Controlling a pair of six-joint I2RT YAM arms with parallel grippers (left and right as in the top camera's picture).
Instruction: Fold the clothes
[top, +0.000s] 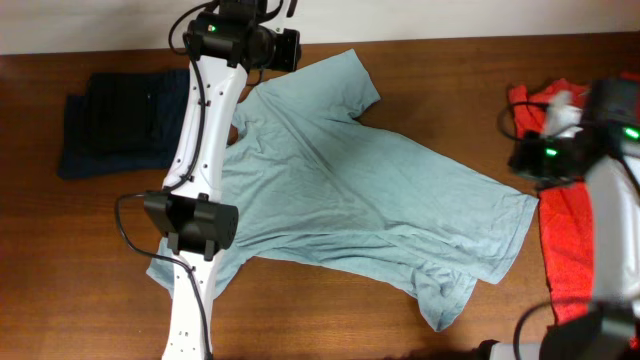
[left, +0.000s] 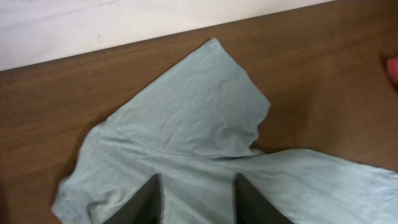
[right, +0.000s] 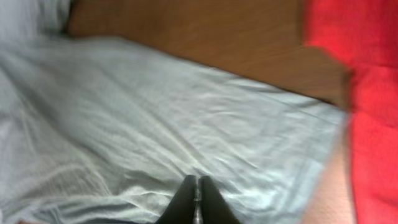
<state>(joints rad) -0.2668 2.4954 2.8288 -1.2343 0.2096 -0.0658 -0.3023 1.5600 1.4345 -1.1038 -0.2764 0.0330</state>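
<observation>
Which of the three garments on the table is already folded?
The dark navy garment: a compact rectangle, while the pale blue T-shirt lies spread open and the red garment looks rumpled.

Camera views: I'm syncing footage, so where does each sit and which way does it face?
Overhead: above the wooden table, looking down on the pale teal cotton T-shirt, left arm, right arm.
Left wrist: faces the T-shirt's sleeve and white wall; own jaws open.
Right wrist: high over the T-shirt, bright red cloth garment alongside; own jaws shut.
Shared: overhead and right wrist both show the red garment.
</observation>
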